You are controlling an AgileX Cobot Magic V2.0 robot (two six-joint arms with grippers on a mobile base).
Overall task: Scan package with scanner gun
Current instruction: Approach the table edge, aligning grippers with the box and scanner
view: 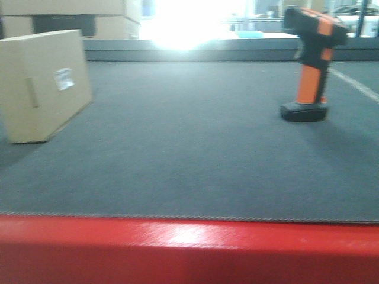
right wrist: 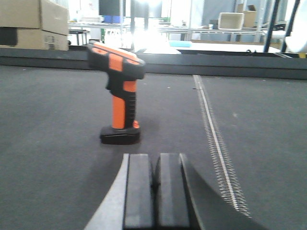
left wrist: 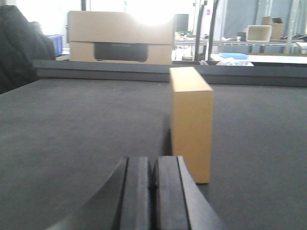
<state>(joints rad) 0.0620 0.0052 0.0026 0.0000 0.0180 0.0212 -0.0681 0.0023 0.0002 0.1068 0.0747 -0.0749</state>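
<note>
A brown cardboard package (view: 44,83) with a white label stands on the dark belt at the left of the front view. In the left wrist view it (left wrist: 191,122) stands upright just ahead and right of my left gripper (left wrist: 154,177), which is shut and empty. An orange and black scanner gun (view: 311,62) stands upright on its base at the right. In the right wrist view the scanner gun (right wrist: 119,91) stands ahead and slightly left of my right gripper (right wrist: 154,179), which is shut and empty. Neither gripper shows in the front view.
A red edge (view: 189,248) runs along the belt's near side. A raised dark rail (view: 237,54) bounds the far side. Large cardboard boxes (left wrist: 120,38) stand behind it. A light seam line (right wrist: 213,134) runs along the belt right of the scanner.
</note>
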